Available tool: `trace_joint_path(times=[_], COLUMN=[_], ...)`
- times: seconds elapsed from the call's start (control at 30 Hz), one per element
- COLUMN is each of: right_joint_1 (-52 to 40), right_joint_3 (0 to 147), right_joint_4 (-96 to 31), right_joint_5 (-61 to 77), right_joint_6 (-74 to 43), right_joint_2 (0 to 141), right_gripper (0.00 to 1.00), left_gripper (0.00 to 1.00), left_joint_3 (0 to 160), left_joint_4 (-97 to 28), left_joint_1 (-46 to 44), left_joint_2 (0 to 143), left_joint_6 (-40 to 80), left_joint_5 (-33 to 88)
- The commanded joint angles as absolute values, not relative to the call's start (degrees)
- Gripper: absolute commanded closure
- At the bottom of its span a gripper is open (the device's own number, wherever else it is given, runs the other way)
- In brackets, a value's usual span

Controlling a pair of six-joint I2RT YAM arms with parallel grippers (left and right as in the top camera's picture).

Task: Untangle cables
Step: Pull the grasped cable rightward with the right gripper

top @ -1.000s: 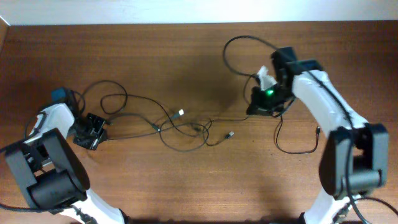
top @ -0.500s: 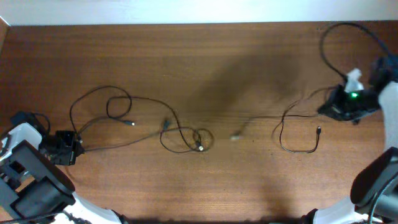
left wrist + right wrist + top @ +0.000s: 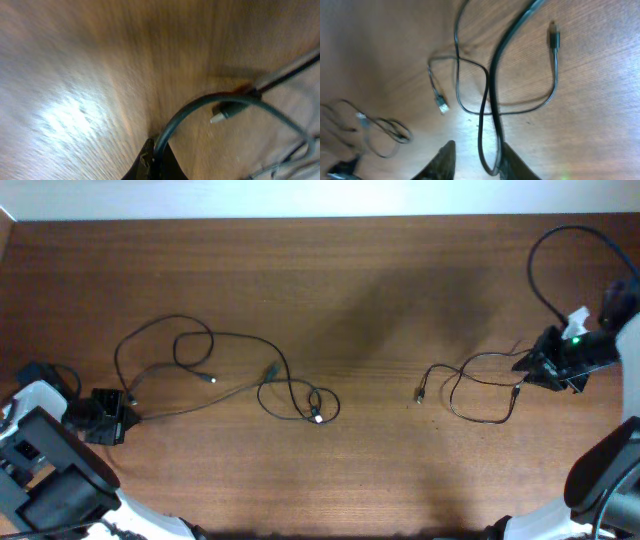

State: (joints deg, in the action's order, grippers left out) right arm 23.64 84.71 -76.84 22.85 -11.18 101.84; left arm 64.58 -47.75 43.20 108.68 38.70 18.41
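Note:
The cables lie in two separate groups on the wooden table (image 3: 330,290). A looping bundle (image 3: 268,372) spreads over the left half, and one strand runs to my left gripper (image 3: 120,418). In the left wrist view that gripper (image 3: 155,159) is shut on a dark cable (image 3: 190,111), with a small plug (image 3: 226,112) just beyond. On the right, another cable (image 3: 470,418) curls beside my right gripper (image 3: 526,366). The right wrist view shows that gripper (image 3: 479,161) open. A cable loop (image 3: 490,100) hangs between its fingers (image 3: 512,162), resting against the right one. Plug ends (image 3: 441,105) lie further out.
A long arc of black cable (image 3: 545,250) rises toward the table's back right corner. The left bundle (image 3: 385,131) is visible small at the lower left of the right wrist view. The table's far edge (image 3: 320,218) runs along the top.
Both arms have pulled outward, and the tangle in the middle has parted into a left and a right group. The right gripper has opened and moved well out to the right.

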Motion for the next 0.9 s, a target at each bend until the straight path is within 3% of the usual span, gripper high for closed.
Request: trace_joint_path(times=[0.0, 0.07, 0.1, 0.13, 0.2, 0.23, 0.27, 0.3, 0.53, 0.73, 0.77, 0.87], right_joint_1=[19.2, 16.1, 14.4, 13.2, 11.0, 9.8, 8.5, 7.7, 4.9, 4.9, 4.9, 3.7], right_joint_3=[84.1, 84.1, 84.1, 84.1, 84.1, 84.1, 84.1, 84.1, 80.4, 68.9, 66.3, 59.4], right_joint_4=[-78.3, -78.5, -78.5, -78.5, -78.5, -78.4, -78.1, -77.8, -72.1, -58.4, -54.3, -43.8], right_joint_5=[17.0, 15.8, 13.0, 11.4, 10.7, 10.4, 9.3, 8.4, 5.3, 5.7, 5.7, 5.7], right_joint_6=[-10.8, -10.8, -11.1, -11.1, -11.0, -11.0, -11.0, -11.0, -11.0, -13.9, -15.5, -15.5], right_joint_2=[100.8, 100.8, 100.8, 100.9, 100.9, 100.9, 101.0, 101.1, 102.0, 102.1, 102.1, 102.1], right_gripper=[0.61, 0.43, 0.31, 0.23, 0.10, 0.06, 0.06, 0.05, 0.03, 0.03, 0.04, 0.21], left_gripper=[1.00, 0.99, 0.93, 0.82, 0.38, 0.22, 0.11, 0.06, 0.01, 0.01, 0.01, 0.01], left_joint_3=[70.8, 76.0, 79.3, 81.1, 83.1, 83.1, 83.1, 83.1, 83.1, 83.1, 83.1, 83.1], left_joint_4=[-53.3, -58.5, -61.4, -62.7, -63.5, -63.5, -63.5, -63.5, -63.0, -62.4, -62.4, -62.4], left_joint_1=[42.9, 41.3, 39.6, 38.2, 34.3, 32.7, 30.6, 29.0, 17.8, 15.3, 15.3, 15.3], left_joint_2=[109.8, 109.8, 109.8, 109.8, 109.8, 109.8, 109.8, 109.8, 109.8, 109.8, 109.8, 109.8], left_joint_6=[31.7, 28.3, 25.3, 23.6, 21.3, 21.3, 21.3, 21.3, 21.3, 21.3, 21.3, 21.3], left_joint_5=[26.2, 26.2, 26.2, 26.2, 26.1, 25.9, 24.6, 23.7, 13.0, 12.2, 12.2, 12.2])
